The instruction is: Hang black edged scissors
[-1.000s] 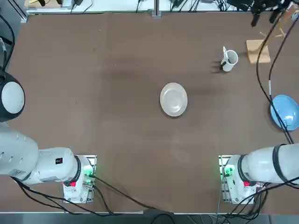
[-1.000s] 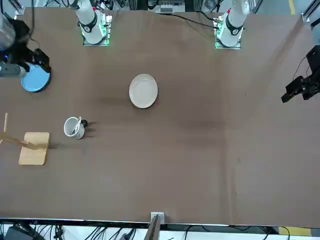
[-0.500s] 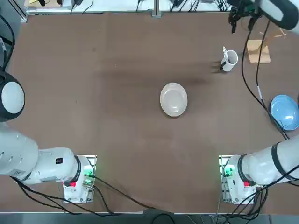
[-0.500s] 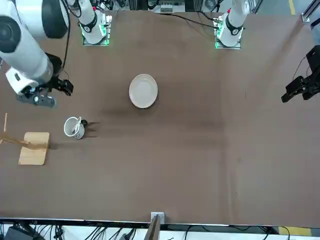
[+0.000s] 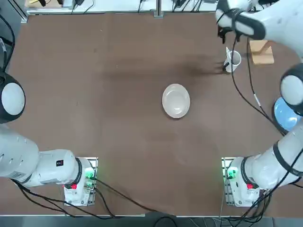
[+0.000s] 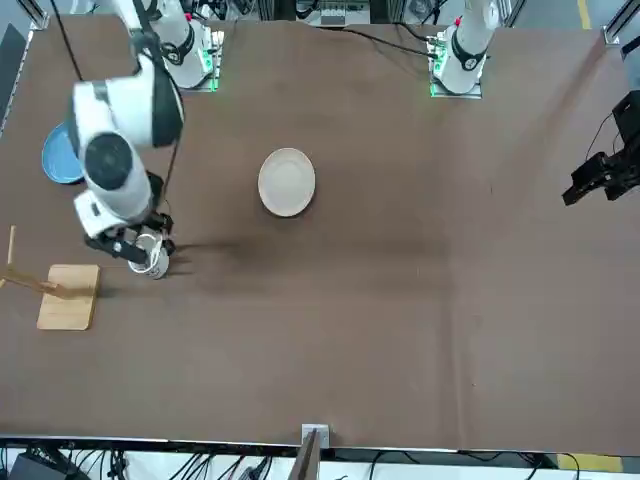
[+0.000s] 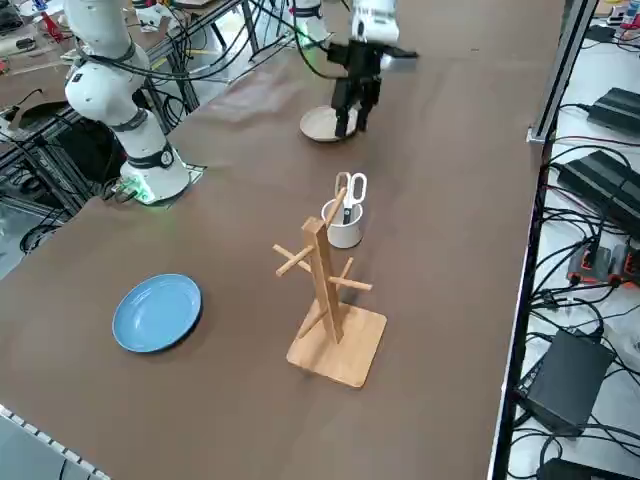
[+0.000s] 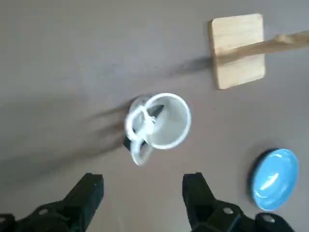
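The right gripper [image 8: 142, 193] hangs above the table with its fingers [image 8: 87, 191] spread wide and nothing between them. A second ago it was off at the table's edge near the blue plate [image 7: 157, 312]; half a second ago it was partway in; now it has swung over the mug [image 8: 164, 121], so the approach looks nearly done and only the descent and grasp remain.

Just below the gripper in the wrist view, the scissors [image 8: 140, 126] stand in the mug, blades down, pale loops poking over the rim. The side view shows them upright, loops [image 7: 350, 187] clear above the mug's lip. Mug and scissors sit where they were a second ago, untouched.

Near the mug stands the rack [image 7: 322, 290], a wooden post with short pegs on a square base. It too has not moved. The likely next step is to lower the open fingers around the loops, and the mug may tip or slide if the fingers catch its rim.

Farther off lies the cream saucer [image 5: 176, 100], mid-table.
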Controlling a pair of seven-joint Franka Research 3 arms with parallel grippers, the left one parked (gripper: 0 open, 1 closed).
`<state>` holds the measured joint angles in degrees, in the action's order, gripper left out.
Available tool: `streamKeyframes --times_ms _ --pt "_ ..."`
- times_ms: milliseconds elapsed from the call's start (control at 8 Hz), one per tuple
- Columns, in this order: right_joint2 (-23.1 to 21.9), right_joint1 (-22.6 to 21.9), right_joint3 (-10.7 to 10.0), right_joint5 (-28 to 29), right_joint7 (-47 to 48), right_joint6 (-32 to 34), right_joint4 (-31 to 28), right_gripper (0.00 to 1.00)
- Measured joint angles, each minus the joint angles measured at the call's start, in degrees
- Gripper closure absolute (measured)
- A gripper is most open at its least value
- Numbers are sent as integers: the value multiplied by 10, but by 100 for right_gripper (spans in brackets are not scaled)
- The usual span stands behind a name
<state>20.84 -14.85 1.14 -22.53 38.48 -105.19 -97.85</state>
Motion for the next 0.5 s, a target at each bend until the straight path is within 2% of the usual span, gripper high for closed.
streamKeyframes --times_ms 250,500 --pt "45 -1 -2 -25 20 -23 1 0" --pt "60 -1 -3 -41 20 -24 1 0"
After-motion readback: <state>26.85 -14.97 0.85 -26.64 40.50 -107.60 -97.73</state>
